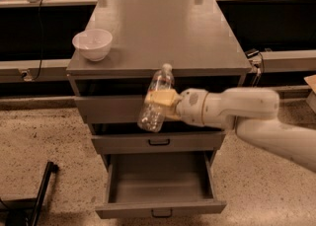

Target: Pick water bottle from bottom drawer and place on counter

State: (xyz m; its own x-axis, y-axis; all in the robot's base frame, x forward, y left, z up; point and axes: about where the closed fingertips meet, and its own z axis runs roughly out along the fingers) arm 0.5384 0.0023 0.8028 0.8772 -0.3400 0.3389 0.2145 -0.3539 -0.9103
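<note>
A small clear water bottle (157,96) with a white cap hangs tilted in front of the top drawer face, cap level with the counter's front edge. My gripper (159,98) is shut on the bottle's middle, reaching in from the right on a white arm. Below, the bottom drawer (160,205) stands pulled open, its grey interior bare. The counter (168,32) is the flat grey top of the cabinet, just above and behind the bottle.
A white bowl (92,44) sits on the counter's left front corner. The middle drawer (159,142) is partly open. A black stand leg (37,195) lies on the speckled floor at lower left. A pale ledge with cables runs behind the cabinet.
</note>
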